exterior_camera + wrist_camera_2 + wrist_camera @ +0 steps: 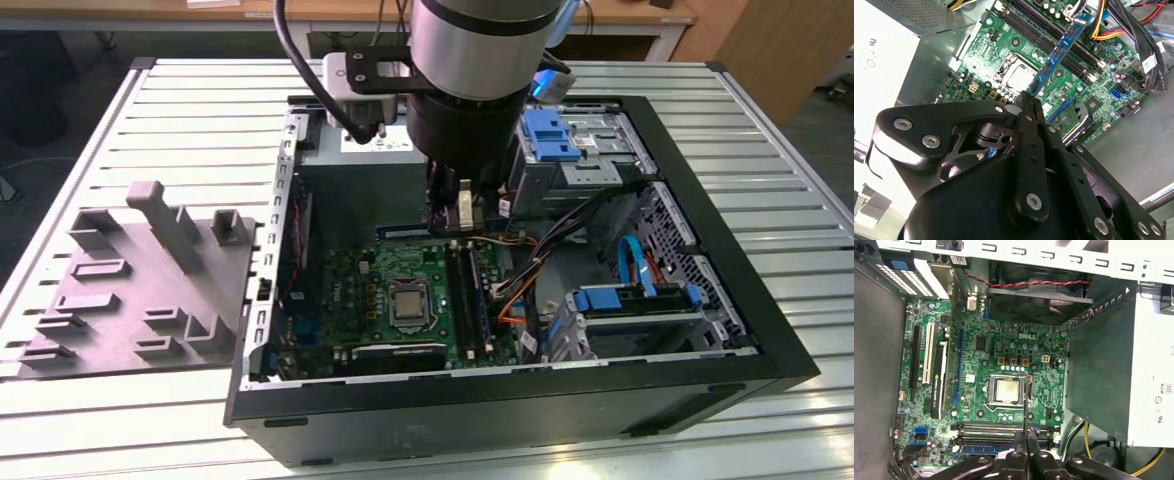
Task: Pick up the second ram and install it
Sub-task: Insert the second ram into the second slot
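My gripper [461, 218] hangs inside the open computer case, just above the green motherboard [380, 285]. In both wrist views its fingers are shut on the second ram [1061, 50], a thin blue board that sticks out from the fingertips [1030, 100]. In the first wrist view the ram [1025, 402] shows edge-on as a thin dark line over the processor socket [1005, 390], held by the gripper [1025, 442]. The black memory slots [999, 429] lie close to the gripper, and another blue stick [985, 447] sits in one of them.
A grey plastic holder block [134, 285] lies on the slatted table at the exterior view's left. Inside the case are the power supply [1149, 370], a fan [1039, 300], cable bundles [534, 260] and blue drive brackets [641, 295]. The case walls [534, 395] ring the motherboard.
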